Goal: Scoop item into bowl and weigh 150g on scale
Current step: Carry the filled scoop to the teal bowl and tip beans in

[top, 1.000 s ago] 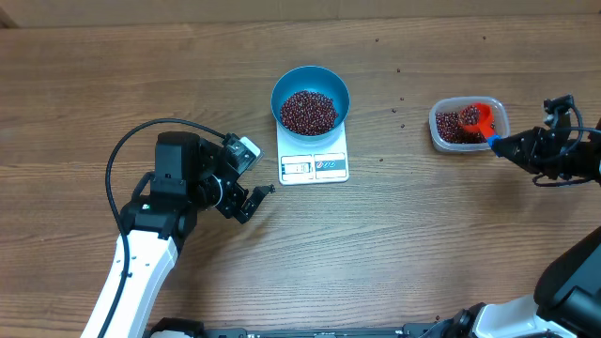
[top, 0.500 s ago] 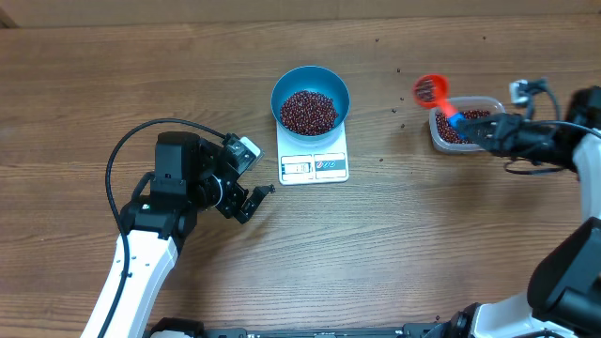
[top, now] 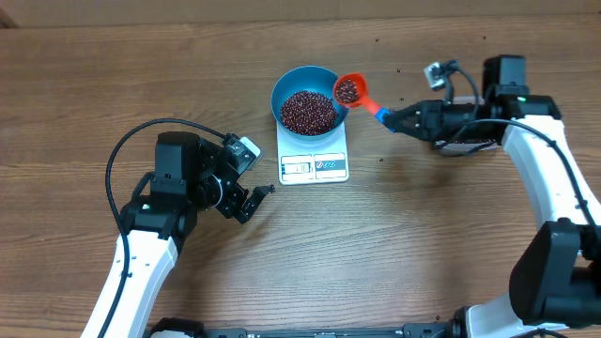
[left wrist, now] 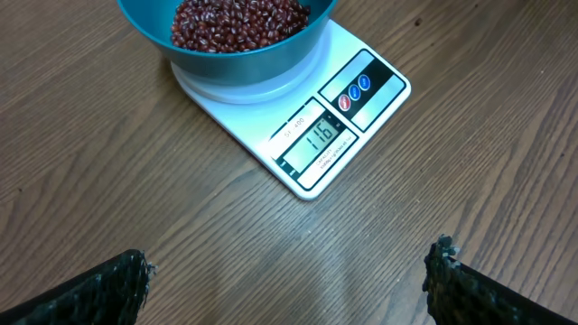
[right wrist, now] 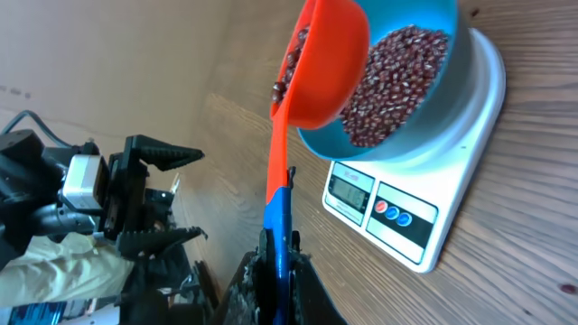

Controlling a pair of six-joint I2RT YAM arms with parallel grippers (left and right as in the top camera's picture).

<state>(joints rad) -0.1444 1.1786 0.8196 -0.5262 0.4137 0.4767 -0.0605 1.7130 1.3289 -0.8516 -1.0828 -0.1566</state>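
Kitchen scale (top: 314,166), white, flat, rectangular, on a wooden table (top: 423,244); its long axis runs from the platform end to the display edge, which faces the robot. The display (left wrist: 318,137) reads "116"; the small print above the digits is too small to read, and a red and two blue round buttons sit beside it on the label panel. Blue bowl (top: 282,92) stands on the scale's platform, hiding most of it, and holds a heap of red-brown beans (top: 308,111). Orange scoop (right wrist: 330,63), blue-handled, carries beans over the bowl's rim on the scale's right side, with the handle running away to the right. The right gripper (top: 396,120) is clamped on that handle. The left gripper (left wrist: 287,271) is spread wide and empty, left of the scale, its fingertips in view near the wrist view's bottom corners.
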